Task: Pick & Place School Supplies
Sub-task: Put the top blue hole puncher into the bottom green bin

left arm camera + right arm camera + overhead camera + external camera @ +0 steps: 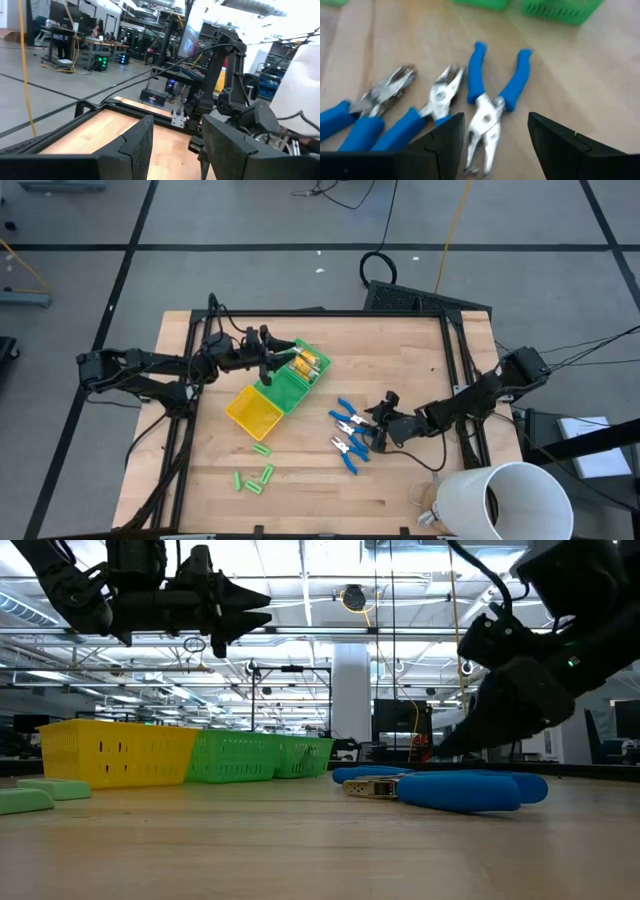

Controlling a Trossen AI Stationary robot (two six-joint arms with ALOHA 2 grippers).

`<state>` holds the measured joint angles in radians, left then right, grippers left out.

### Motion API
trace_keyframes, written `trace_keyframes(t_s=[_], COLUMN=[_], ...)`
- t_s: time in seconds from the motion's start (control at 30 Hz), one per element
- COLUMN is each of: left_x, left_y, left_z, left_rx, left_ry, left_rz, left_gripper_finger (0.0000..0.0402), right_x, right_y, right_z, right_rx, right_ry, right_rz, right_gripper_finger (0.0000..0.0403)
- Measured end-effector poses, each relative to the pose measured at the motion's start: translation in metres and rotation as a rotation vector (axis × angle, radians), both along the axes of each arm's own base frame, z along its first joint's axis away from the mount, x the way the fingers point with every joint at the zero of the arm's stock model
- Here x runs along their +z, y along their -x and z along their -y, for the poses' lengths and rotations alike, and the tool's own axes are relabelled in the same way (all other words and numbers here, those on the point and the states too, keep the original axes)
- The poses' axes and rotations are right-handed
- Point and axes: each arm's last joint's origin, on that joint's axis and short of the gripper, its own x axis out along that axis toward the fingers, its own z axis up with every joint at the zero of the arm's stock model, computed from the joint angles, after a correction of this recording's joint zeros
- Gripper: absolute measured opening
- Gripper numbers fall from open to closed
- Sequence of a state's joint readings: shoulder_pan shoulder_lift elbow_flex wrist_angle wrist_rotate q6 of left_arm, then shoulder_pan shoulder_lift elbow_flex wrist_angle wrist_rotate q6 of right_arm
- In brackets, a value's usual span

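Note:
Three blue-handled pliers-like tools (350,430) lie flat on the table right of the tray. In the right wrist view, my right gripper (495,135) is open, low over them, with its fingers on either side of one tool's metal jaws (482,125); I see no touch. Several light-green sticks (255,477) lie on the table near the near edge. Yellow-orange pieces (310,364) sit in the tray's far green compartment. My left gripper (272,360) is open and empty, held high above the tray (255,602).
The green-and-yellow compartment tray (262,402) stands left of centre. A big white cup (505,500) lies at the table's near right corner. Bare wood shows between the tray and the tools and along the near edge. A black frame borders the table.

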<state>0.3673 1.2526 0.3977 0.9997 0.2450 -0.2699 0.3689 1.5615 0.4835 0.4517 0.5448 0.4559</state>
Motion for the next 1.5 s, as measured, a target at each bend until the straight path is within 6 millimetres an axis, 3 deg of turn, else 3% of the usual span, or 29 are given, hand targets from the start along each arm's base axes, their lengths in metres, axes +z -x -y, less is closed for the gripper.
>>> trace_keyframes(t_s=[0.33, 0.9, 1.23, 1.5], left_x=[0.000, 0.000, 0.000, 0.000], left_y=[0.000, 0.000, 0.000, 0.000], left_z=[0.001, 0.001, 0.001, 0.001], left_rx=[0.014, 0.015, 0.015, 0.014], left_ry=[0.000, -0.001, -0.001, 0.002], left_rz=[0.000, 0.000, 0.000, 0.000], left_gripper_finger=[0.0157, 0.0204, 0.0224, 0.0216], right_x=[-0.007, -0.013, -0.011, -0.012], right_y=[0.001, 0.006, 0.003, 0.003], right_z=[-0.003, 0.006, 0.000, -0.001], right_rx=[0.042, -0.085, 0.046, 0.029], right_ry=[-0.024, 0.111, 0.012, -0.089], right_rz=[-0.046, -0.100, -0.094, -0.088], right_gripper_finger=[0.0210, 0.0210, 0.0210, 0.0210])
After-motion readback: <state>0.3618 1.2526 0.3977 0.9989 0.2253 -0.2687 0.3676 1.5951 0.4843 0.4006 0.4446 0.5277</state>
